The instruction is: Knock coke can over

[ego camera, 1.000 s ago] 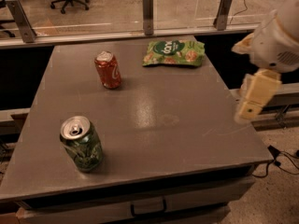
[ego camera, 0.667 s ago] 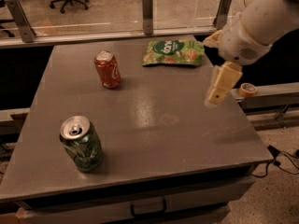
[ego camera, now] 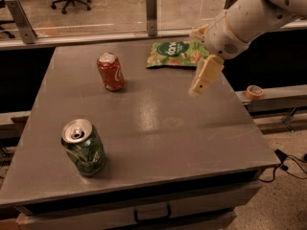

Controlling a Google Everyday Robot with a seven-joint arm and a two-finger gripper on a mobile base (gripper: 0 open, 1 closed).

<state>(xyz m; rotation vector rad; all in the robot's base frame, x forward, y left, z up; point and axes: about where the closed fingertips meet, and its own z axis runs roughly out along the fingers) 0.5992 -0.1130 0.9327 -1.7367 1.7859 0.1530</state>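
Note:
The red coke can [ego camera: 110, 72] stands upright on the grey table [ego camera: 158, 143] at the back left, its silver top dented. My gripper [ego camera: 197, 89] hangs from the white arm over the table's right side. It is well to the right of the can and above the surface, fingers pointing down, apart from the can.
A green can with a leafy pattern [ego camera: 84, 147] stands at the front left. A green snack bag [ego camera: 177, 54] lies at the back, just behind the gripper. A roll of tape [ego camera: 253, 91] sits on a ledge to the right. A glass barrier runs along the table's far edge.
My arm and gripper have moved leftward, from off the table's right edge to over its right side, closer to the snack bag. Both cans have stayed put.

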